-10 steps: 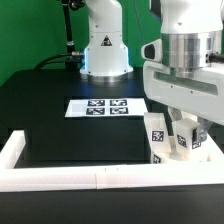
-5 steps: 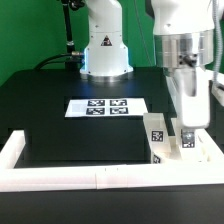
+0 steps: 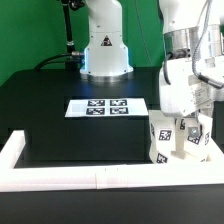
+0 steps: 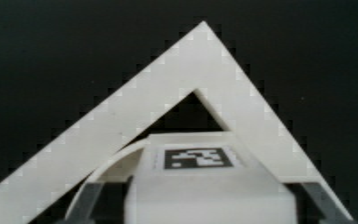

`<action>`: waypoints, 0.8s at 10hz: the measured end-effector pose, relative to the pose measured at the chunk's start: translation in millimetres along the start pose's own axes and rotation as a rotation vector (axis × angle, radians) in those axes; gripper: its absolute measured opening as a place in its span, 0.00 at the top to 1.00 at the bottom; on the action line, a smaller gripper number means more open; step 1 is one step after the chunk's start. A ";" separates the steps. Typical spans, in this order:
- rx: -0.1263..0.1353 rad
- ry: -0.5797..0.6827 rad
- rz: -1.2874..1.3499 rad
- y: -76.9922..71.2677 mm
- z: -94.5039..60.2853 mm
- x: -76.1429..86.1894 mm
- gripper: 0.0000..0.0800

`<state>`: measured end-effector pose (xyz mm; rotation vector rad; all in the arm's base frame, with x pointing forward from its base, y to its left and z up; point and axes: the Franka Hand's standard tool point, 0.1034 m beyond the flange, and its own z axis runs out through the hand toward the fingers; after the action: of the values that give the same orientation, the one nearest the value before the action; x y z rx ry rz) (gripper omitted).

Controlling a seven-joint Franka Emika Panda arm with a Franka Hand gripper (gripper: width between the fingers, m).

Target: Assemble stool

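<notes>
Robotics laboratory bench: a black table edged by a white border rail, the marker board lying just in front of the arm's white base, green backdrop behind.

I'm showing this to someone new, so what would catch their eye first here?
Probably the gripper at the exterior view's right, shut on a tagged white stool leg over the round seat in the corner of the white border rail. Next, the marker board lying flat mid-table on the black table.
</notes>
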<state>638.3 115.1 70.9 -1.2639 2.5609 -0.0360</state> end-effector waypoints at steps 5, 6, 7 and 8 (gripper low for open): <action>-0.049 -0.023 -0.284 -4.3 -14.5 -4.0 0.20; -0.043 -0.039 -0.436 -10.9 -23.8 -6.2 0.20; -0.056 -0.056 -0.614 -15.6 -32.0 -8.2 0.19; -0.055 -0.062 -0.704 -19.9 -34.4 -8.5 0.19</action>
<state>649.5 105.9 108.8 -2.0781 1.9520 -0.0685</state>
